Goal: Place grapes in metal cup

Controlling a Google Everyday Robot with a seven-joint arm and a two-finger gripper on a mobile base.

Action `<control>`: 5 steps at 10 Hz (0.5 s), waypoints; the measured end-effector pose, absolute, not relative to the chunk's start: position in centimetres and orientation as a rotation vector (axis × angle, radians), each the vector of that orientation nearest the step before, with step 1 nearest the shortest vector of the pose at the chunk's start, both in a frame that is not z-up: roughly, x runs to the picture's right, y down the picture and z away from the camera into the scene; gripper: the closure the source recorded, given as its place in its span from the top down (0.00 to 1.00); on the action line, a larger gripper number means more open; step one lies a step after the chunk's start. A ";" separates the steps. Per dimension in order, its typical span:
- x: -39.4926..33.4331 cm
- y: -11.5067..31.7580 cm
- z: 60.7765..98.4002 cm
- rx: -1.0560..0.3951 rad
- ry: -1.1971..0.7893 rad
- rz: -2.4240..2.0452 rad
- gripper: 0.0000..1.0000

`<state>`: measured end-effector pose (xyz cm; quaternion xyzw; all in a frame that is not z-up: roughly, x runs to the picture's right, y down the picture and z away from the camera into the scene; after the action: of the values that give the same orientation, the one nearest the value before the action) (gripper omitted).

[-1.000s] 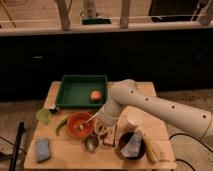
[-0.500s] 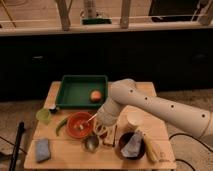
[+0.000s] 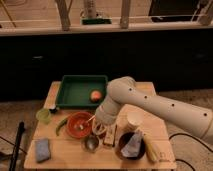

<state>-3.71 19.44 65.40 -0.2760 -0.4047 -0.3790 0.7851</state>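
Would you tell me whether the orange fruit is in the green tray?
Yes: the orange fruit lies inside the green tray, near its right wall; the gripper is lower in the view.

The white arm comes in from the right edge of the camera view, its long perforated forearm rising leftward to a rounded elbow joint near the middle. From that joint the wrist segment turns sharply downward and slightly left. The gripper [image 3: 100, 129] hangs at the lower end of the wrist, below and left of the elbow, pointing down with its pale fingers [image 3: 106, 133] low.
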 end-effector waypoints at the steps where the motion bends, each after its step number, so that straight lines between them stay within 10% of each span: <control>1: -3.8 19.5 65.0 -0.595 -0.871 -0.820 0.00; 5: -4.7 19.9 63.6 -0.600 -0.870 -0.837 0.10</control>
<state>-4.74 19.88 63.58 -0.2776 -0.4028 -0.3874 0.7814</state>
